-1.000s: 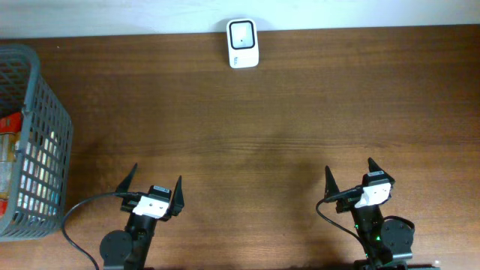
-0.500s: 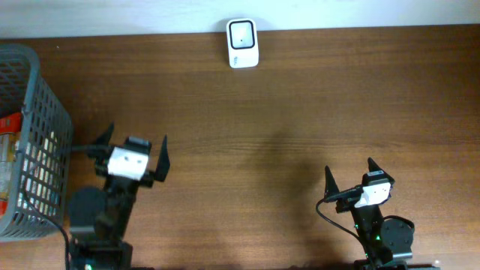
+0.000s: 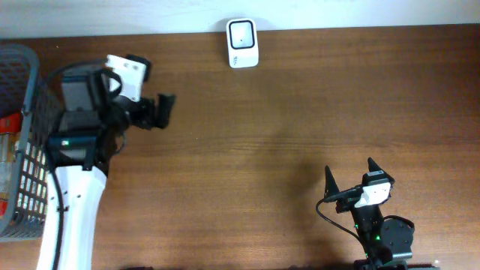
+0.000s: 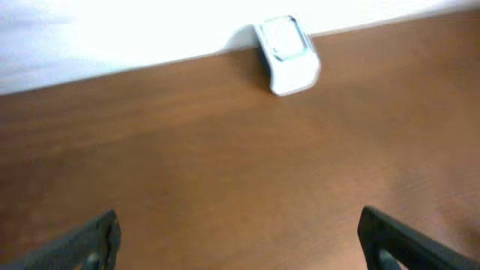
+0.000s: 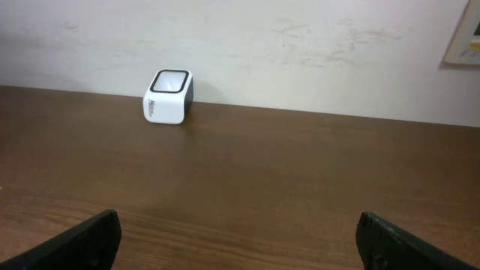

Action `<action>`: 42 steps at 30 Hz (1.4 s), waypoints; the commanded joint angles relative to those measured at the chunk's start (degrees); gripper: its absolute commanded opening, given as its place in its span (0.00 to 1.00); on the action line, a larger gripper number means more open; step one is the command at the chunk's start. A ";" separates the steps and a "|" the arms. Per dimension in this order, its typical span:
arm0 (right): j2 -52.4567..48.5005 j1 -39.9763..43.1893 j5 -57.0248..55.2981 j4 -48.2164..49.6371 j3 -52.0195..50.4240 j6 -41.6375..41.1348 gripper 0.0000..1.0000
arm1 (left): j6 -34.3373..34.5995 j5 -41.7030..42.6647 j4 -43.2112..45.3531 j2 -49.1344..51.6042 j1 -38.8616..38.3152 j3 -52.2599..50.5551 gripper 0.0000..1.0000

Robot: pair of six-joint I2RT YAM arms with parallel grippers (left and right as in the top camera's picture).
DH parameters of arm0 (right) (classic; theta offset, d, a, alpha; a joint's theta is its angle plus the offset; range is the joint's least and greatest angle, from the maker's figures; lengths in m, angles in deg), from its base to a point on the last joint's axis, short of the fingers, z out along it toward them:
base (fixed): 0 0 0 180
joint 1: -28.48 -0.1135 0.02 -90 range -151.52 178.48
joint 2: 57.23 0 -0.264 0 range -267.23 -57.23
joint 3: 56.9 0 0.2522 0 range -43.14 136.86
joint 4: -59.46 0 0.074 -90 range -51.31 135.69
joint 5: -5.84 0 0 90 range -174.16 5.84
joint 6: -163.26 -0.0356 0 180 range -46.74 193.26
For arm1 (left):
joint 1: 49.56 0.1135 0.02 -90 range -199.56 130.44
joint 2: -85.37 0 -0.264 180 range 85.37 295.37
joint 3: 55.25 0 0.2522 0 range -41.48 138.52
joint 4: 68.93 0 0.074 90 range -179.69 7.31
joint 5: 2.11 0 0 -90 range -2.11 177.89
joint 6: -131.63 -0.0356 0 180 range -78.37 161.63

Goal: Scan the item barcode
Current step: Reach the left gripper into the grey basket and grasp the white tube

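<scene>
— Where are the goods to be scanned?
— The packaged items (image 3: 7,122) lie inside the grey mesh basket (image 3: 28,82) at the left edge of the wooden worktop (image 3: 262,142). Neither arm holds one.
— And the reader?
— The white barcode scanner (image 3: 242,43) stands at the far edge, against the wall (image 3: 337,13).
— Left side?
— The left gripper (image 4: 238,229) hangs above bare wood just beside the basket, jaws spread wide and empty, facing the scanner.
— Right side?
— The right gripper (image 3: 349,171) sits near the front edge, well apart from the scanner, jaws equally wide, gripping nothing.
</scene>
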 commanded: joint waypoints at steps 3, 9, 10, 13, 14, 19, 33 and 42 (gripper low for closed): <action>0.22 0.28 -0.09 0.00 -0.50 -0.24 0.99 | 6.88 -2.99 1.64 -0.37 17.86 11.10 0.99; 0.22 0.28 -0.09 0.00 -0.50 -0.24 0.99 | 6.88 -7.17 0.63 2.16 35.80 14.32 0.99; 0.22 0.28 -0.09 0.00 -0.50 -0.24 0.99 | 6.88 -7.26 0.28 3.06 37.07 14.32 0.99; 0.22 0.28 -0.09 0.00 -0.50 -0.24 0.99 | 6.88 -6.67 -2.25 6.47 40.11 14.32 0.99; 0.22 0.28 -0.09 0.00 -0.50 -0.26 0.99 | 6.88 -5.38 -3.34 7.45 41.18 14.32 0.99; 0.22 0.28 -0.09 0.00 -0.50 -0.26 0.99 | 6.86 3.76 -8.72 8.74 50.47 14.58 0.99; 0.22 0.28 -0.09 0.00 -0.50 -0.26 0.99 | -4.79 -1.88 -48.24 37.31 47.84 48.63 0.99; 0.22 0.28 -0.09 0.00 -0.50 -0.24 0.99 | -15.23 4.70 -48.11 48.74 47.10 48.59 0.99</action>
